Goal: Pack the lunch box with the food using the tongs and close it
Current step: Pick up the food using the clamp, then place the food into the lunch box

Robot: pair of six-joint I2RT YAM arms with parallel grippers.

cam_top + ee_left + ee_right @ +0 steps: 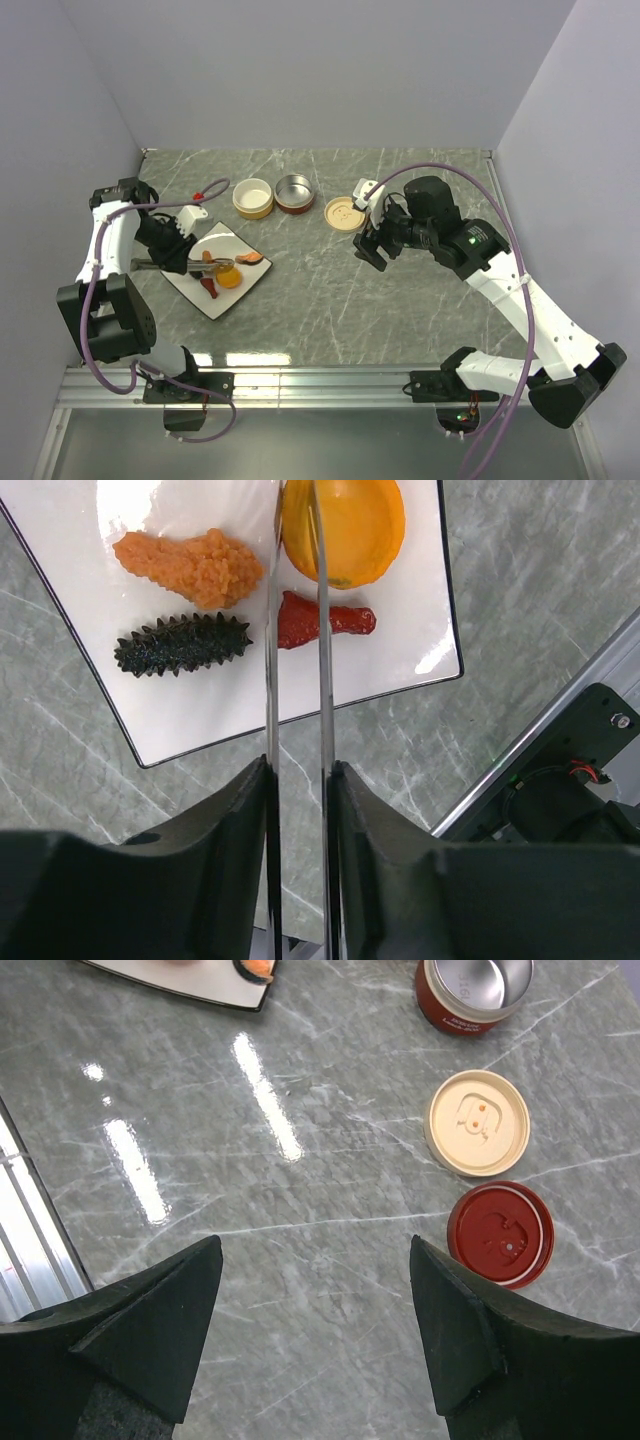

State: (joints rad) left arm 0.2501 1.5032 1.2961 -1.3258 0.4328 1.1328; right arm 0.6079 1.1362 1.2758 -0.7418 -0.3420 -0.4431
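My left gripper is shut on the two silver arms of the tongs, squeezing them near parallel. They reach out over the white plate, crossing a red wedge and the orange ball; their tips are out of view. An orange crumbed piece and a dark spiky oblong lie to the left. The lunch box tubs, cream and dark red, stand open behind the plate. My right gripper hangs open above bare table, near the cream lid and red lid.
A brown-pink slice lies on the plate's right corner. A small red-tipped item sits behind the plate. A metal rail runs along the near table edge. Grey walls close in left, back and right.
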